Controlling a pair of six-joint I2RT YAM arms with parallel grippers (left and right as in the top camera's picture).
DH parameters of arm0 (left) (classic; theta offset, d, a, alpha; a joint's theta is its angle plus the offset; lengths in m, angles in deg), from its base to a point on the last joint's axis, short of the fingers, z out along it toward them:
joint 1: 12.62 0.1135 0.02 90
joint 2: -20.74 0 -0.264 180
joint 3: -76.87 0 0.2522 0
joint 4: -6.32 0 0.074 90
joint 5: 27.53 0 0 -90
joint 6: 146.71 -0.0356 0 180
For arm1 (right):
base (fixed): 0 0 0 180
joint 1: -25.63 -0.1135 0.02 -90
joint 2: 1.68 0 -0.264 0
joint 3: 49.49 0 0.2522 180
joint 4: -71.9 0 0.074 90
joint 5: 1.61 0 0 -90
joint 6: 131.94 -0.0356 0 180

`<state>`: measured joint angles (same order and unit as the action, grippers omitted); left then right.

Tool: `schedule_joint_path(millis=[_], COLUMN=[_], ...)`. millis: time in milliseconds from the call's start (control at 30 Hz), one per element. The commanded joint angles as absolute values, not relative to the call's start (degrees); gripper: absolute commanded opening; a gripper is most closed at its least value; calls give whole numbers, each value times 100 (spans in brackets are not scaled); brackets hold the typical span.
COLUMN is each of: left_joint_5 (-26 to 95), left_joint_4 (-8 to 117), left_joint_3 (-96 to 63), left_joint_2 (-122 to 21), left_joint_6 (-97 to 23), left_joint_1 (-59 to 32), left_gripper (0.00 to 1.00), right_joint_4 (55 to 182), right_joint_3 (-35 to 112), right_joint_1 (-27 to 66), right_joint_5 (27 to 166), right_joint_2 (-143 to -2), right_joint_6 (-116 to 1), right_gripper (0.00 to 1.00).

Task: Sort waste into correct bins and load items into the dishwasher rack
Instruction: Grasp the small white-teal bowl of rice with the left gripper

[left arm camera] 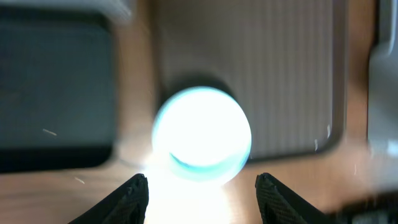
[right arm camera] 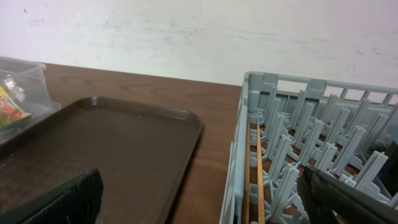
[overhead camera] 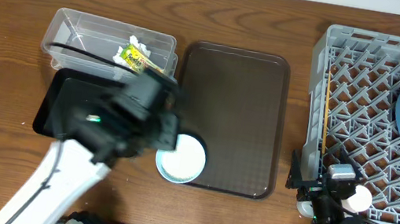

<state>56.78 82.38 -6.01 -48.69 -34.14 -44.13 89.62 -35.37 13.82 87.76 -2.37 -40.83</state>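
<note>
Wooden tabletop (overhead camera: 5, 35) carries the grey dishwasher rack (overhead camera: 371, 82) at right and the brown tray (overhead camera: 239, 118) mid-table. At the tray's near-left corner sits the mint-green bowl (overhead camera: 181, 158) — left gripper (left arm camera: 202, 190) half open, empty, above it. Glare washes out the rim — a misjudged pinch could tip the bowl on the tray's lip.

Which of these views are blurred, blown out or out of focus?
Overhead: sharp and evenly lit, except the left arm, smeared by motion. Left wrist: whole frame soft, and the small mint-green bowl blown out to white glare. Right wrist: brown tray and dishwasher rack crisp; its own fingers dark and out of focus.
</note>
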Motion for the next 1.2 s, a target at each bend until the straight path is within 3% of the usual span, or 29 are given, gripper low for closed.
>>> schedule_joint_path(millis=[0, 233, 500, 600, 900, 1167], left_joint_5=[5616, 6585, 6617, 6613, 6615, 6277], left_joint_4=[8179, 7720, 6982, 6879, 6833, 7115], left_joint_3=[-330, -110, -110, -110, -129, -472], left_joint_2=[-5238, -6571, -7885, -8149, -8174, -7900], left_joint_6=[-2935, -2787, -2789, -2789, -2798, -3032], left_joint_1=[-5145, -6284, -6509, -6511, -6505, -6505], left_gripper=[59, 56, 51, 45, 7, 6], right_joint_4=[8980, 8980, 8980, 8980, 8980, 8980], right_joint_3=[-3541, -3541, -3541, -3541, -3541, -3541], right_joint_1=[1358, 1358, 1358, 1358, 1358, 1358], right_joint_5=[8779, 8779, 8779, 8779, 8779, 8779], right_joint_2=[-200, -200, -200, -200, -200, -200], right_joint_6=[-4059, -4059, -4059, -4059, -4059, -4059], right_gripper=[99, 99, 99, 99, 99, 99])
